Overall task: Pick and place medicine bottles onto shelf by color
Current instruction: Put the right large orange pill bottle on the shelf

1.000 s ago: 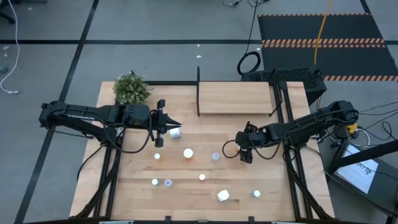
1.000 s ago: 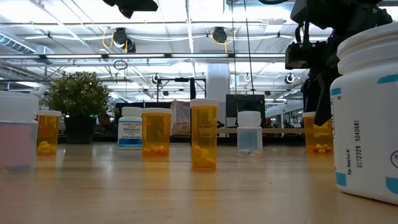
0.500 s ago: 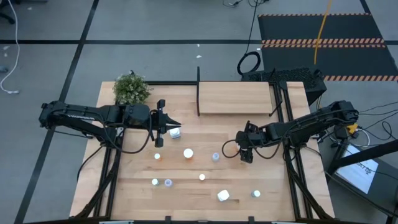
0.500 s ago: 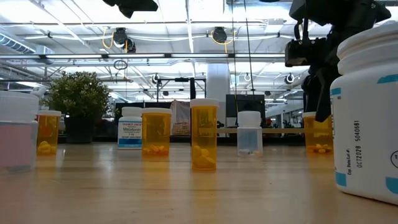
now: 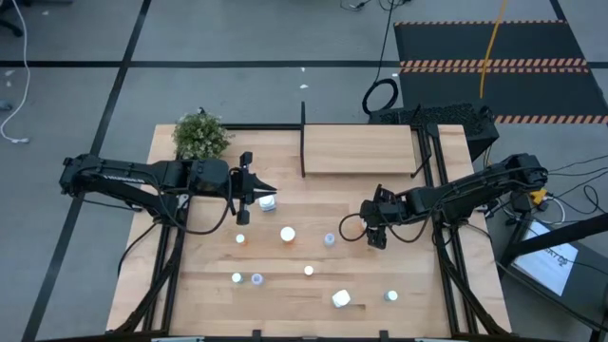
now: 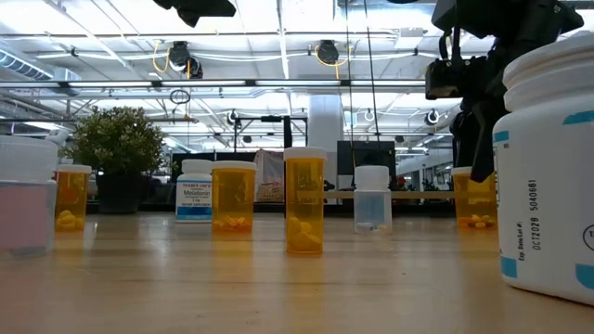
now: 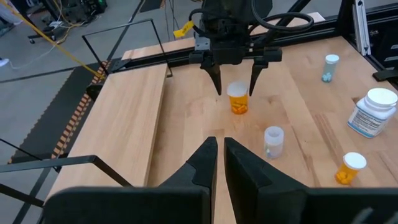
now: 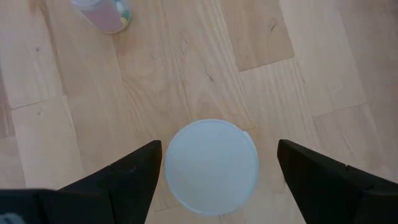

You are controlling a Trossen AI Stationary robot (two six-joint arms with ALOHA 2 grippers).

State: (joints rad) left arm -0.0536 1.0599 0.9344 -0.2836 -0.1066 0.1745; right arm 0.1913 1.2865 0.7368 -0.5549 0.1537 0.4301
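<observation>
Several medicine bottles stand on their bases across the table. One orange bottle with a white cap (image 7: 237,99) stands in the right half; its cap (image 8: 211,165) fills the middle of the right wrist view. My right gripper (image 5: 373,237) hangs open over it and points steeply down. Its fingers (image 8: 134,171) stand on either side of the cap without touching it. My left gripper (image 5: 266,189) is shut with nothing in it, held above the table's left half, beside a white labelled bottle (image 5: 269,201). The wooden shelf (image 5: 359,150), with its black post (image 5: 303,123), is at the far edge.
Other bottles stand nearby: a clear one (image 7: 272,140), an orange one (image 7: 348,168), a white one (image 7: 373,112) and a small pale one (image 7: 330,67). A large white bottle (image 6: 548,167) stands close to the near edge. A green plant (image 5: 201,135) is at the far left corner.
</observation>
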